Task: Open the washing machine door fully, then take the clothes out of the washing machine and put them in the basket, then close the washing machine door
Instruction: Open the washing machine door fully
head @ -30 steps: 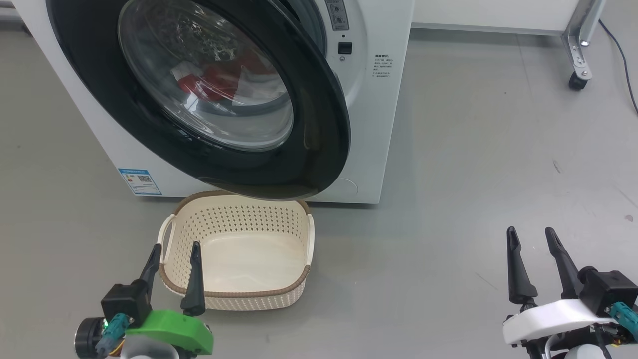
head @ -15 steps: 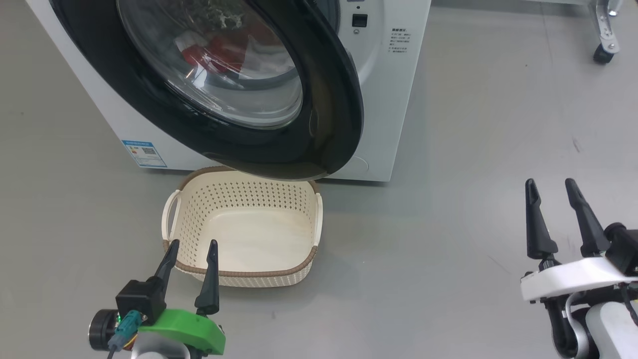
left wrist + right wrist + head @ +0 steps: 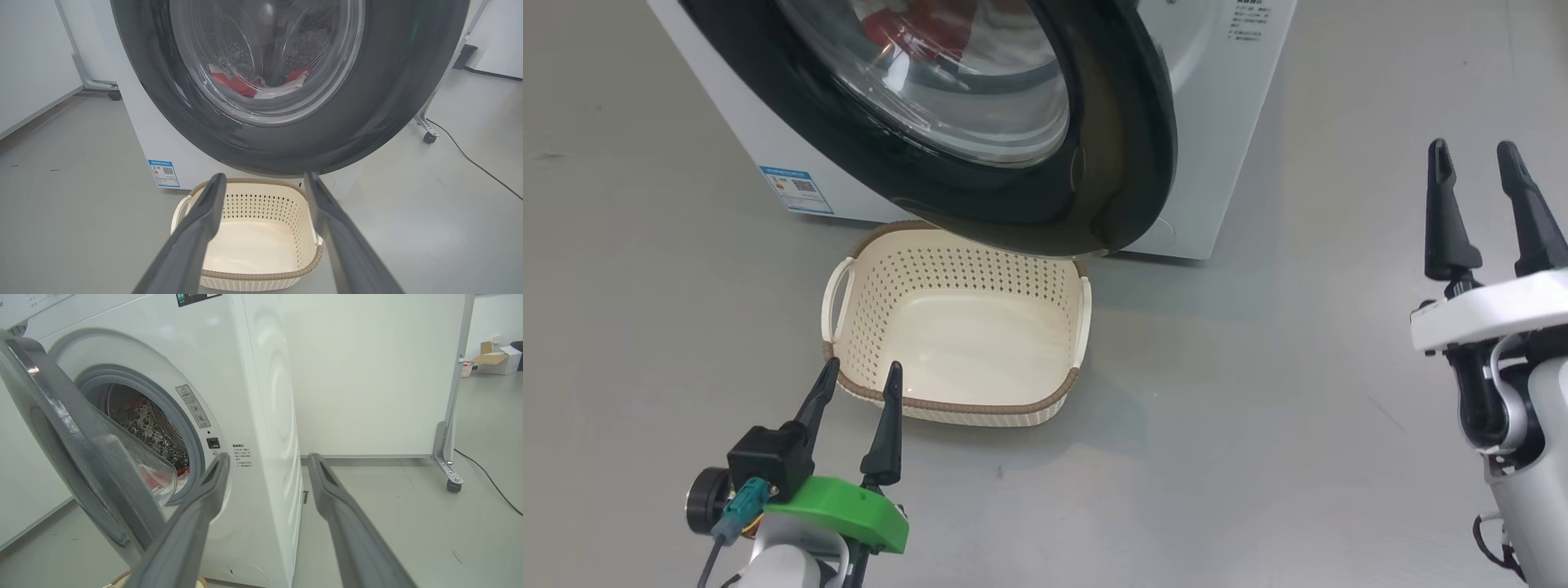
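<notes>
Filling the top of the head view is the washing machine (image 3: 1225,139), a white box on the grey floor (image 3: 1258,425). Its round door (image 3: 1123,155) hangs partly open. The glossy black rim swings out from the left of the frame, and its lowest edge overhangs the far side of the basket (image 3: 956,406).

The basket sits low and centre, cream with a brown rim, and there's nothing in it.

At lower left comes the left arm with its green wrist mount (image 3: 841,510). The left gripper (image 3: 863,367) points up the frame, fingers spread wide and holding nothing, tips lined up with the basket's near-left rim. From its wrist camera the basket lies ahead between the two fingers.

At the right edge the right arm stands taller under a white wrist cover (image 3: 1486,314). The right gripper (image 3: 1472,149) is also spread wide and empty, well apart from the machine. Its wrist view looks along the fingers at the machine's front right corner and into the gap behind the door.

And the clothes (image 3: 233,83)? Red with white, they lie low in the drum, seen through the glass.

Now the writing. A blue label (image 3: 796,188) with a small square code sits at the machine's lower left. There's a warning sticker (image 3: 193,406) beside the grey gasket, and a block of small print (image 3: 242,456) under the latch socket (image 3: 213,442). All of it is too small to read.
</notes>
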